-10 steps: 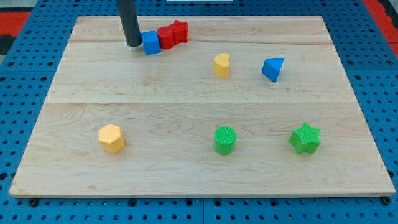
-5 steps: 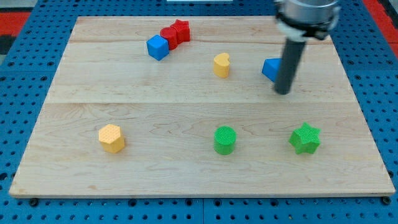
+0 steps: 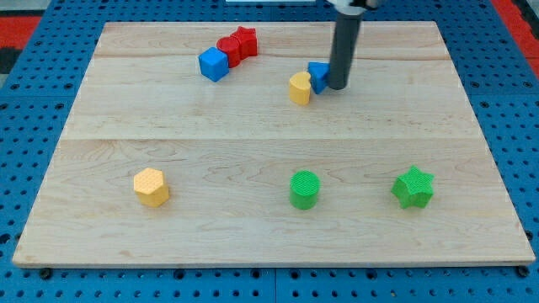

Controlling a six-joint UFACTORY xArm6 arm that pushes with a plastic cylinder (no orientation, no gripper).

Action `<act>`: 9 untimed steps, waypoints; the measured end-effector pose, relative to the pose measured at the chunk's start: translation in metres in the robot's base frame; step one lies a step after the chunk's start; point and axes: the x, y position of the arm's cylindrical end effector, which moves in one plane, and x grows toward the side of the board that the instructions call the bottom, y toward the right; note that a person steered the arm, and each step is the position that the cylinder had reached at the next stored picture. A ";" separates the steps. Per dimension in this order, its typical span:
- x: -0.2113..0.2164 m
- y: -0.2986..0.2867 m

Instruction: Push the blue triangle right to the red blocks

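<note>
My tip (image 3: 337,86) stands against the right side of the blue triangle (image 3: 317,76), which is partly hidden behind the rod and touches the yellow heart-shaped block (image 3: 300,87) on its left. The two red blocks (image 3: 237,44) sit together near the view's top, left of centre. A blue cube (image 3: 214,64) rests against their lower left side.
A yellow hexagon block (image 3: 151,187) lies at the lower left. A green cylinder (image 3: 305,189) and a green star (image 3: 413,187) lie at the lower right. The wooden board (image 3: 269,236) sits on a blue pegboard.
My tip went from beside the blue cube across to the blue triangle's right, then pushed the triangle left until it met the yellow heart block.
</note>
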 end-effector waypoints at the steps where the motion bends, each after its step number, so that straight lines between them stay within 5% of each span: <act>1: -0.013 -0.036; 3: -0.027 -0.067; 5: -0.057 0.007; 9: -0.046 -0.090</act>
